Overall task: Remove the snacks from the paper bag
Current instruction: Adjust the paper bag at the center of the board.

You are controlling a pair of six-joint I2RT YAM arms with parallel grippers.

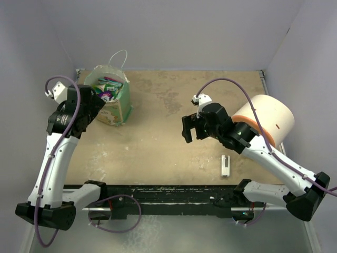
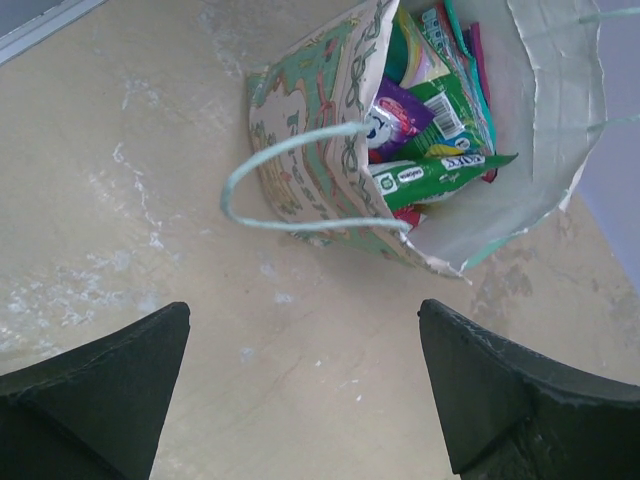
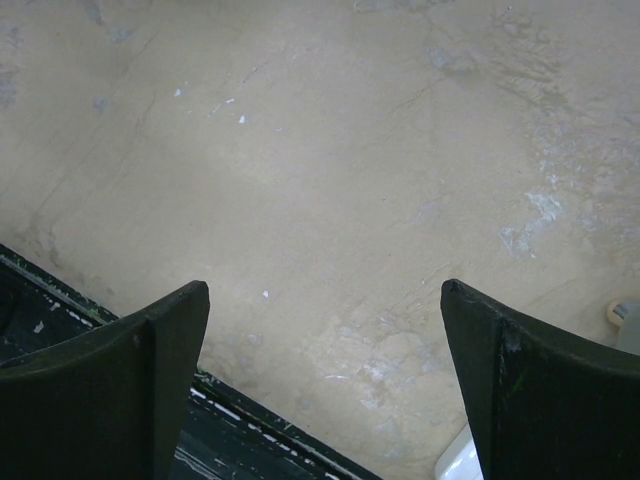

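Observation:
The mint-green paper bag (image 1: 119, 103) stands at the back left of the table, mouth open, one white string handle up. Several snack packets (image 1: 108, 88) sit inside it. In the left wrist view the bag (image 2: 300, 150) lies ahead with green, purple and pink packets (image 2: 430, 120) showing in its mouth and a string loop (image 2: 290, 222) hanging toward me. My left gripper (image 1: 97, 103) is open and empty, just left of the bag; its fingers (image 2: 110, 400) frame bare table. My right gripper (image 1: 188, 128) is open and empty over the table's middle right, far from the bag.
A big cream cylinder with an orange end (image 1: 266, 120) lies at the right by the right arm. A small white stick (image 1: 225, 165) lies near the front edge. The black front rail (image 1: 168, 192) and grey walls bound the table.

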